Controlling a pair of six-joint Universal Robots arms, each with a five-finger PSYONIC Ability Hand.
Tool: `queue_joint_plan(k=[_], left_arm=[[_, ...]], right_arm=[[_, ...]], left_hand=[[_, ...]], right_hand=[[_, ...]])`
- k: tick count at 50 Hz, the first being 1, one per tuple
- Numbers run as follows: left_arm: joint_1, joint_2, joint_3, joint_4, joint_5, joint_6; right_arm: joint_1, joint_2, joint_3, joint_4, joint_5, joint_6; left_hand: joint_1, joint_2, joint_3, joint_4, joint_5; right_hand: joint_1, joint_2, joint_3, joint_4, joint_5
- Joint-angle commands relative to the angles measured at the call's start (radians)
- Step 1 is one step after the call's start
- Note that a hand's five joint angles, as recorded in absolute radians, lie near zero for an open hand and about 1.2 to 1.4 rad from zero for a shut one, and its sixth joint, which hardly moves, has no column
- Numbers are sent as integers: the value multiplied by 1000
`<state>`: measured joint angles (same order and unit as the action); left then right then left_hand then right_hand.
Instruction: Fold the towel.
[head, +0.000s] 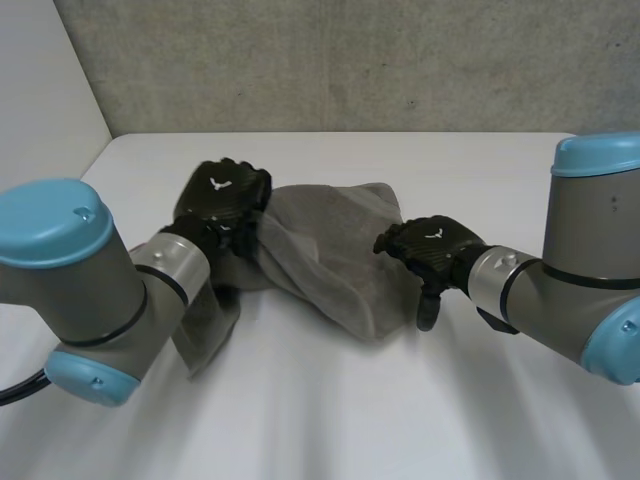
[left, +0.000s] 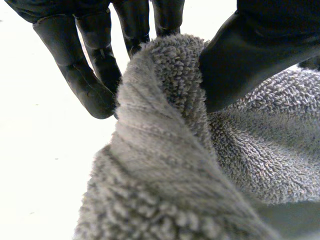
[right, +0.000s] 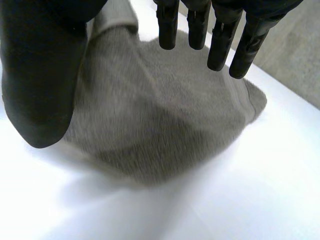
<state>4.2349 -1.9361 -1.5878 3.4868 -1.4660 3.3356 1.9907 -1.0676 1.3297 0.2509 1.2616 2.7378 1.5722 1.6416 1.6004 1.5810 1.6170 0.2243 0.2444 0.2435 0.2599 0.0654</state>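
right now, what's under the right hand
Under the right hand, whose fingers are straight, lies the rumpled grey towel on the white table. Whether the hand touches it is unclear. Anything beneath the towel is covered.

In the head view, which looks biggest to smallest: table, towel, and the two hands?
1. table
2. towel
3. left hand and right hand, which look about alike, so I won't rank them.
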Motion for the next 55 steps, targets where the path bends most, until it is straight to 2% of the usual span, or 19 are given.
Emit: queue_joint_plan(k=[1, 13, 23, 25, 33, 55], left_arm=[[31, -4, 14, -2, -23, -1], [46, -7, -3, -2, -25, -2], [74, -4, -4, -3, -20, -53], [74, -4, -4, -3, -20, -54], [74, -4, -18, -3, -19, -56], [62, -9, -18, 0, -16, -57]], right_arm=[[-21, 17, 39, -13, -17, 11], [-4, 156, 13, -88, -16, 57], [36, 219, 8, -255, -1, 91], [36, 228, 2, -259, -1, 92], [45, 236, -20, -260, 1, 98], [48, 262, -67, -268, -2, 85]], left_hand=[[-176, -245, -204, -185, -395], [-176, -245, -204, -185, -395], [-176, -245, -204, -185, -395], [-176, -245, -204, -185, -395], [-176, -245, -204, -185, -395], [-176, -245, -204, -185, -395]], right_hand=[[-50, -70, -69, -85, -65], [-50, -70, -69, -85, -65], [-50, -70, -69, -85, -65], [-50, -70, -69, -85, -65], [186, 166, 167, 151, 171], [321, 301, 302, 286, 306]])
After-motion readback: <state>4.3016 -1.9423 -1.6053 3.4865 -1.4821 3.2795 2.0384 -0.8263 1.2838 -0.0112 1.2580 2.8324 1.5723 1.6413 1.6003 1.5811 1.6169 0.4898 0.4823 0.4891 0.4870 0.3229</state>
